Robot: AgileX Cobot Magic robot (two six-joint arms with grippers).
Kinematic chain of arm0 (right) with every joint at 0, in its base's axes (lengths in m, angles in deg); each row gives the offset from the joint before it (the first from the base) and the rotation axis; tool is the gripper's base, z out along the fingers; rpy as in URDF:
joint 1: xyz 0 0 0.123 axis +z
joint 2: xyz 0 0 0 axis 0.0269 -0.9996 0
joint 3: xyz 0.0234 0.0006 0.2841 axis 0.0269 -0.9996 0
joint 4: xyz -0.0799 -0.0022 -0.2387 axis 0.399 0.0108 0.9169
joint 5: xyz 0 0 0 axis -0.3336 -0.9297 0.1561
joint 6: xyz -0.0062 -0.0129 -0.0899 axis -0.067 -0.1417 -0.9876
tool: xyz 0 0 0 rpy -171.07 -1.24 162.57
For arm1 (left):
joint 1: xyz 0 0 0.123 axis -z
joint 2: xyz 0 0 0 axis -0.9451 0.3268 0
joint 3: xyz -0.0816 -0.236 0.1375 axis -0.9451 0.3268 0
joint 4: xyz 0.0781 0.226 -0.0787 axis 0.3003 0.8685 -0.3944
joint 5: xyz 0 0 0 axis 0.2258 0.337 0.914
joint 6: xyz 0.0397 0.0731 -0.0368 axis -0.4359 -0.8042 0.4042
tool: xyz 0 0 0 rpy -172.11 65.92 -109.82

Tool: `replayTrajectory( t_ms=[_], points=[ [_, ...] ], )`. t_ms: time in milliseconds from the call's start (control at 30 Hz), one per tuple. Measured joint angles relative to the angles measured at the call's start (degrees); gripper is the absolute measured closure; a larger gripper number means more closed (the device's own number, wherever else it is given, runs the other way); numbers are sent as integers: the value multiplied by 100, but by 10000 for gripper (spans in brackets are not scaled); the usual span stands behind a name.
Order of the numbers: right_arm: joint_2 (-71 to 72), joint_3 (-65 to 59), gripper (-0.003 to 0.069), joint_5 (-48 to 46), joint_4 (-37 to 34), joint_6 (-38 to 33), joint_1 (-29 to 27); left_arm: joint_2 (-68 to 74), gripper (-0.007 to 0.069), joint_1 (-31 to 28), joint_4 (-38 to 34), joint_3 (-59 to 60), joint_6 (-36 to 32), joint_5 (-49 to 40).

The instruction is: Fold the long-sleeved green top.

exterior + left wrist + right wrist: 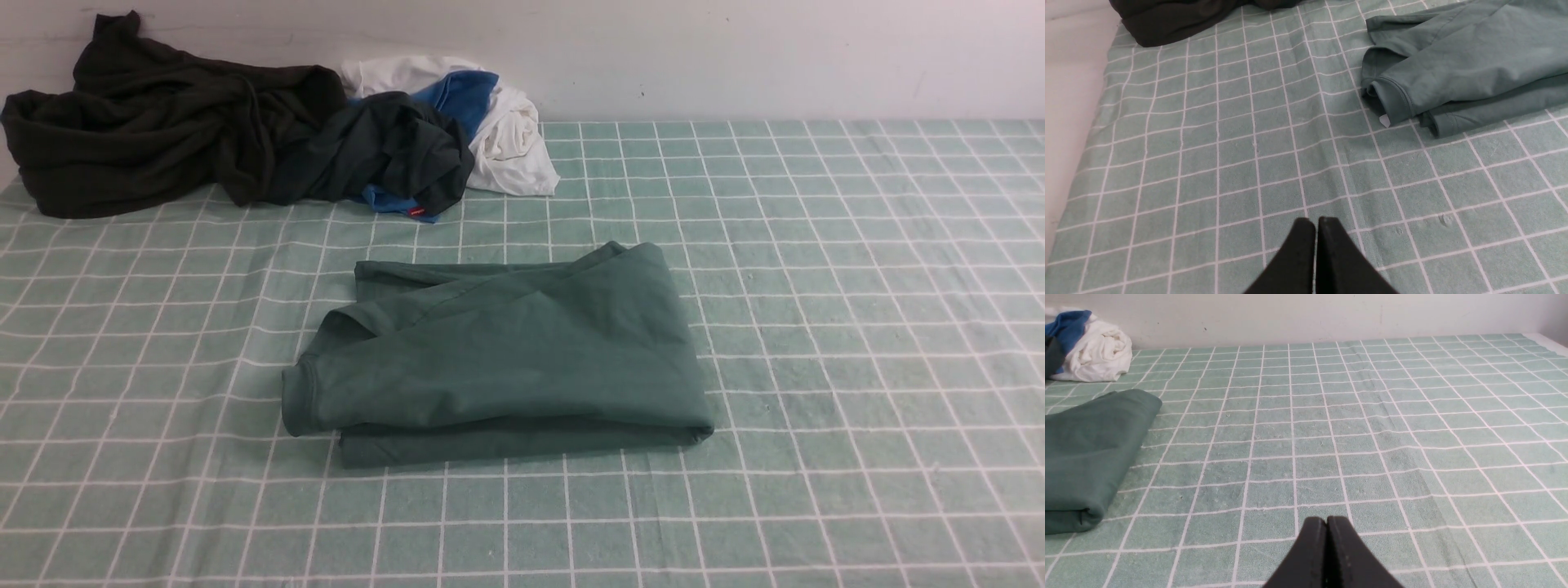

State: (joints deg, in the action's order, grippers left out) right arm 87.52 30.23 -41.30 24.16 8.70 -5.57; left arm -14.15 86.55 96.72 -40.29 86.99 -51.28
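1. The checked green tablecloth (pixel 857 327) fills the near edge of the front view and runs back to the wall
2. The green long-sleeved top (pixel 506 359) lies folded in a rough rectangle at the centre of the cloth, layers stacked, the neckband at its 9 o'clock side
3. At 11 o'clock from the top, against the wall, sits a heap of dark clothing (pixel 163 131)
4. At 12 o'clock, just beside that heap, a white and blue garment (pixel 506 122) is bunched up
5. The left gripper (pixel 1316 222) hovers over bare cloth, jaws clenched together on nothing, well apart from the top (pixel 1466 61)
6. The right gripper (pixel 1327 520) is likewise pressed closed and empty, the top (pixel 1090 453) off to one side of it
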Motion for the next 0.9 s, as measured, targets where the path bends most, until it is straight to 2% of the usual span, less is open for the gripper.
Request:
replayTrajectory(
  t_ms=[133,300,367,433,500,567,700,900],
  points=[
    [0,0,672,0,0,0,0,0,627,0,30,13,0,65],
    [0,0,672,0,0,0,0,0,627,-141,-410,538,-353,1611],
    [0,0,672,-1,0,0,0,0,627,-481,-1103,1136,-942,3035],
    [0,0,672,-1,0,0,0,-8,627,-857,-1693,1683,-1381,4100],
    [0,0,672,-1,0,0,0,-112,627,-1233,-2047,2240,-1614,4880],
    [0,0,672,-1,0,0,0,-289,627,-1525,-2086,2651,-1663,5218],
    [0,0,672,-6,0,0,0,-700,627,-1879,-1780,3325,-1567,5184],
    [0,0,672,-6,0,0,0,-750,627,-1963,-1590,3465,-702,4227]
  ],
)
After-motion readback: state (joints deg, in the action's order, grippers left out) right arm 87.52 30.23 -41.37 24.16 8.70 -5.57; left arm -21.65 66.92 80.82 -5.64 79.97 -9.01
